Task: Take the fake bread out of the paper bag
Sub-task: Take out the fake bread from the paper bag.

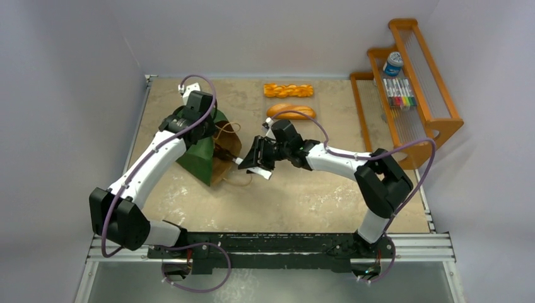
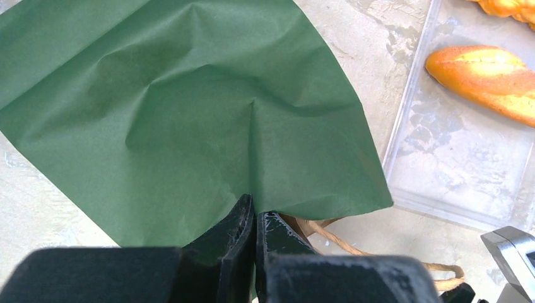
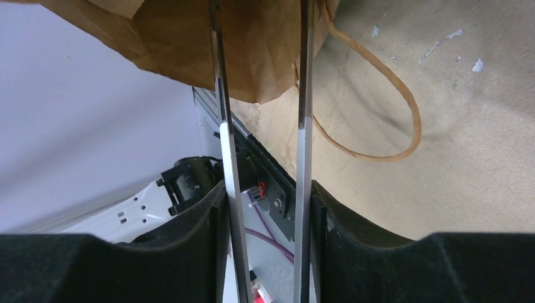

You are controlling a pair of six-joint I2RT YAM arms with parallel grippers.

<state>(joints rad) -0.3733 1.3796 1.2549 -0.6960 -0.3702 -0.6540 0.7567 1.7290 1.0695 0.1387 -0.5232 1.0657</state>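
Observation:
The dark green paper bag [image 1: 200,158] lies on its side at the table's left-middle, its brown mouth facing right. My left gripper [image 1: 203,125] is shut on the bag's upper edge; the left wrist view shows its jaws [image 2: 254,219] pinching the green paper [image 2: 189,113]. My right gripper [image 1: 257,158], partly open, holds long metal tongs [image 3: 305,95], whose two arms reach into the bag's brown inside [image 3: 252,44]. A braided bread stick [image 1: 288,90] and an oblong loaf [image 1: 291,111] lie outside the bag at the back. The loaf also shows in the left wrist view [image 2: 486,72]. No bread shows inside the bag.
The two bread pieces rest on a clear plastic tray [image 2: 454,164]. A brown cord handle [image 3: 404,107] loops on the table by the bag mouth. A wooden rack [image 1: 410,95] at the right holds markers [image 1: 399,93] and a blue-lidded jar [image 1: 393,63].

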